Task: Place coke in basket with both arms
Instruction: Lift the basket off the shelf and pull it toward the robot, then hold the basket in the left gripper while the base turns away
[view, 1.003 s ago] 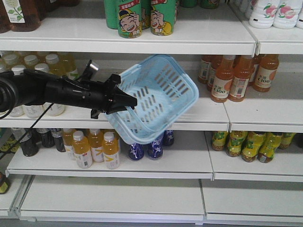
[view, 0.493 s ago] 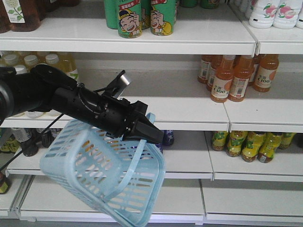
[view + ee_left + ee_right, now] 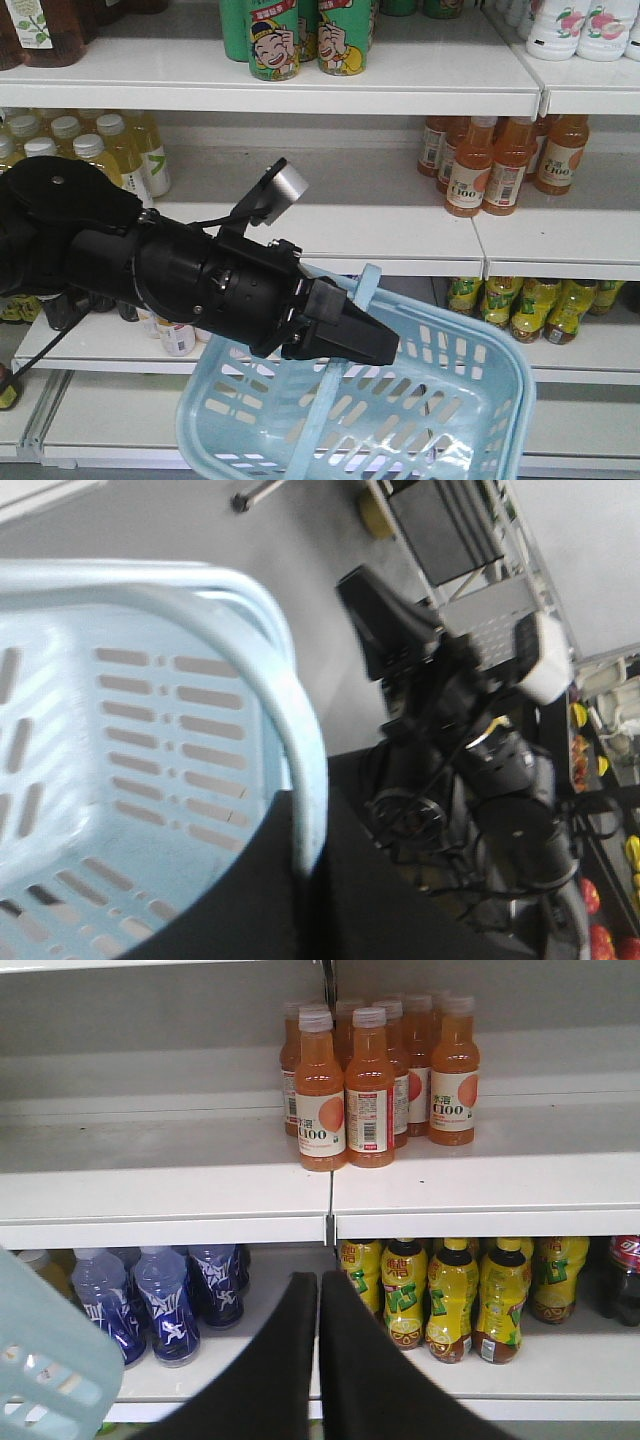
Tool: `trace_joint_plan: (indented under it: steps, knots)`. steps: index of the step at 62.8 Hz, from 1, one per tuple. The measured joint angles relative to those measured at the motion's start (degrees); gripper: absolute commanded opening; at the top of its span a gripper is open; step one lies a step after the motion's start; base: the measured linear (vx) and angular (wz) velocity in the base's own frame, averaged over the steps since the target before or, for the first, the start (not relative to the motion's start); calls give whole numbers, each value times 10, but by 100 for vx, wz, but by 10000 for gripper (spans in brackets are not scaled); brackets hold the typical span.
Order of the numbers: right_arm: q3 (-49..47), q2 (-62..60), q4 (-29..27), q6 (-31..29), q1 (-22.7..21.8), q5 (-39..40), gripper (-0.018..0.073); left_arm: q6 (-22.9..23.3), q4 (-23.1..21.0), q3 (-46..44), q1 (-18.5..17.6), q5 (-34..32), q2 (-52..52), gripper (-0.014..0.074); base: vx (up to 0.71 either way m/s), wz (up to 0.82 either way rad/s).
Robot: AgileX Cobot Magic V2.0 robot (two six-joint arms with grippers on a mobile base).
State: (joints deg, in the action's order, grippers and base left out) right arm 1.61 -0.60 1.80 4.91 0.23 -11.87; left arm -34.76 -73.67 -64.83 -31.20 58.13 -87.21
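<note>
My left gripper (image 3: 368,345) is shut on one hoop handle (image 3: 362,285) of the light blue basket (image 3: 480,365). The basket hangs below it, open side up, in front of the lower shelves. In the left wrist view the handle (image 3: 272,685) runs down between the black fingers of the left gripper (image 3: 308,815), with the basket wall (image 3: 130,740) at left. My right gripper (image 3: 320,1278) is shut and empty, facing the shelves. The coke (image 3: 624,1278), dark with a red label, shows only partly at the right edge of the lower shelf.
White shelves hold orange drink bottles (image 3: 370,1085), yellow-labelled tea bottles (image 3: 455,1295) and blue bottles (image 3: 165,1305). Green cans (image 3: 305,35) stand on the top shelf. A corner of the basket (image 3: 45,1370) shows at lower left of the right wrist view. The robot base (image 3: 470,780) stands on grey floor.
The left arm has moved up and to the right, nearer the camera. The basket went from tipped up at shelf height to hanging with its opening upward.
</note>
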Motion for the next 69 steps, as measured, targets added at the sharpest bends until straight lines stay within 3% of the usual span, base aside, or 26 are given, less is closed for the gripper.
trace_joint_plan:
  steps: [20, 69]
  knots:
    - [0, 0, 0, 0, 0, 0, -5, -38, -77, 0, -14, -17, 37, -8, 0, 0]
    - [0, 0, 0, 0, 0, 0, -5, -46, -69, 0, -14, -19, 37, -8, 0, 0]
